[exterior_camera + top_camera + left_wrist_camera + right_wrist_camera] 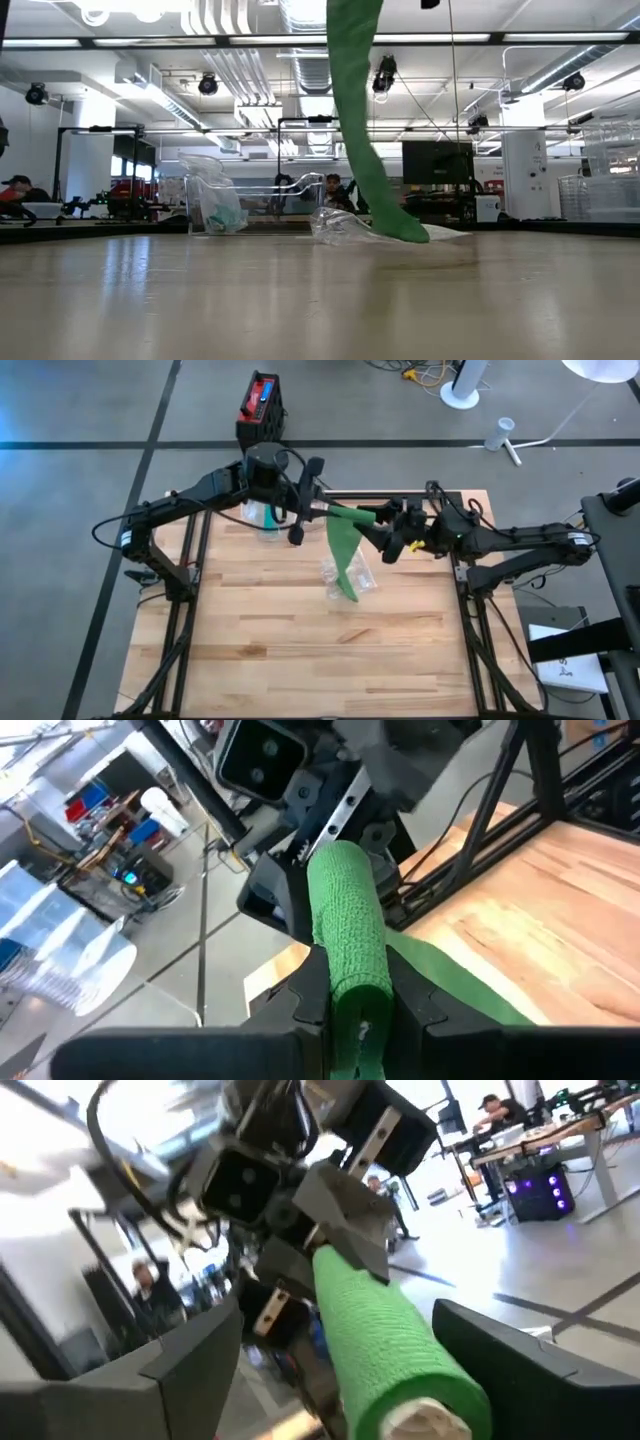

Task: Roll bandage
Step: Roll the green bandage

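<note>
- the left gripper (pixel 355 1005) is closed tight on the green bandage roll (pixel 345 915). one dark finger (pixel 305 995) presses on each side of the roll.
- the right gripper (pixel 330 1340) has its jaws wide open. the roll sits in the gap between its two fingers (pixel 180 1355) and they do not squeeze it.
- the roll is held up in the air above the far part of the wooden table (pixel 260 650), between the two grippers.
- in the high view, the left gripper (pixel 335 510) comes at the roll (pixel 352 514) from one side and the right gripper (pixel 385 517) is at its other end.
- a long green strip (pixel 343 555) hangs down from the roll. it gets thinner as it goes down.
- the bottom end of the strip (pixel 395 225) lies on the table, right on a crinkly clear plastic wrapper (pixel 340 225).
- in the high view the wrapper (pixel 348 575) lies on the table just under the roll.
- a clear box (pixel 215 205) stands on the table past the wrapper, off to the left arm's side of the roll. it has something pale and bunched up inside.
- a red and black case (pixel 262 405) sits on the floor beyond the table, well apart from the roll.
- people (pixel 15 188) sit at desks in the room far behind the roll.
</note>
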You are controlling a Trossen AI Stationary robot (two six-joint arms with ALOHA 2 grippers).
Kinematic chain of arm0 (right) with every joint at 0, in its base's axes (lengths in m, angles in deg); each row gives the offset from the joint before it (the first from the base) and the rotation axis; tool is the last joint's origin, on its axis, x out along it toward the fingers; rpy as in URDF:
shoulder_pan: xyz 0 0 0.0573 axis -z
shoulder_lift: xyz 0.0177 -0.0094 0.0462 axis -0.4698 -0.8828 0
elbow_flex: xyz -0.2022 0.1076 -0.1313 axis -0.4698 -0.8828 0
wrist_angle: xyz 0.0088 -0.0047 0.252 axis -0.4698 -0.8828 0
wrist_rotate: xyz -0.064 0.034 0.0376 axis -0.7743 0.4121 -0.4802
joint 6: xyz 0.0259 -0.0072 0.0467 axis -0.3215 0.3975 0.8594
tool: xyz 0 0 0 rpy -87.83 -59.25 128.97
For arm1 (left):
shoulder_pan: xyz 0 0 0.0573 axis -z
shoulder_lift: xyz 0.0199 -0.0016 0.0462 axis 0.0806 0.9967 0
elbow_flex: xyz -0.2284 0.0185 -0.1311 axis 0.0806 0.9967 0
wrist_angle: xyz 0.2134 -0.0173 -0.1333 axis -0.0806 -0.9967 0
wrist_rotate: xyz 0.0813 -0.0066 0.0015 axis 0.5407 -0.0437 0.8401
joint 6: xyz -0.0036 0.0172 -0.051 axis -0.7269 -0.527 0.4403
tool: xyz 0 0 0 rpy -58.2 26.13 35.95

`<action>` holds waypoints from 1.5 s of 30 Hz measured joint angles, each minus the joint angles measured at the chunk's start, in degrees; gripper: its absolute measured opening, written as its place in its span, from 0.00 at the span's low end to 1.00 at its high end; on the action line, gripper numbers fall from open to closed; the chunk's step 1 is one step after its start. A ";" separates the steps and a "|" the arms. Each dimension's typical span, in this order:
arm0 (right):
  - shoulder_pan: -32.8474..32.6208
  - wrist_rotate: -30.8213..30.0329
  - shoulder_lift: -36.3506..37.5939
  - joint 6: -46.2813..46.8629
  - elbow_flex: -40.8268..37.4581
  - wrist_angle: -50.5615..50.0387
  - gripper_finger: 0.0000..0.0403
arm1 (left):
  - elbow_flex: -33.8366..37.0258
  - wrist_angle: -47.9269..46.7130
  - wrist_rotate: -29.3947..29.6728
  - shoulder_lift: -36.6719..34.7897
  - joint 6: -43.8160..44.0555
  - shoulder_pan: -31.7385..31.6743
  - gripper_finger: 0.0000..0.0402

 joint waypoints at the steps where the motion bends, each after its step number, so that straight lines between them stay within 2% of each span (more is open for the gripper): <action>1: 0.70 0.00 -0.06 1.47 -0.58 1.22 0.78 | 0.08 0.10 -1.66 0.00 -0.09 -0.70 0.09; 3: 2.15 0.00 -0.68 4.49 -1.61 3.57 0.77 | 0.21 0.02 -5.37 0.00 -1.02 -1.75 0.09; 7: 3.54 0.29 -2.01 9.25 -3.02 6.83 0.74 | 0.22 0.14 -6.96 0.00 -3.51 -2.37 0.09; 24: 3.56 1.60 -6.23 18.18 -0.83 8.98 0.63 | 0.77 1.04 -7.40 0.07 -8.95 -2.83 0.09; 29: 3.58 0.90 -6.80 18.75 -0.77 10.28 0.53 | 0.77 1.34 -7.72 0.07 -9.78 -3.71 0.09; 33: 3.56 -0.38 -7.26 17.10 -0.78 10.85 0.36 | 0.77 1.40 -7.69 0.07 -9.84 -4.04 0.11; 36: 3.58 -1.56 -8.12 14.08 -0.81 13.44 0.22 | 0.77 2.50 -5.80 0.03 -8.67 -4.01 0.17; 39: 3.63 -3.72 -8.21 9.48 -0.81 14.55 0.11 | 0.77 4.34 -0.43 0.00 -3.73 -3.96 0.26; 41: 3.67 -4.56 -8.20 5.96 -0.81 14.86 0.11 | 0.77 4.58 2.51 0.00 -0.94 -4.03 0.33; 43: 3.65 -4.56 -7.79 1.43 -0.81 14.24 0.11 | 0.77 3.64 2.89 -0.11 1.59 -4.46 0.40; 45: 3.51 -2.38 -6.87 -3.03 -0.83 13.33 0.11 | 0.77 2.35 3.61 -0.22 3.40 -4.66 0.47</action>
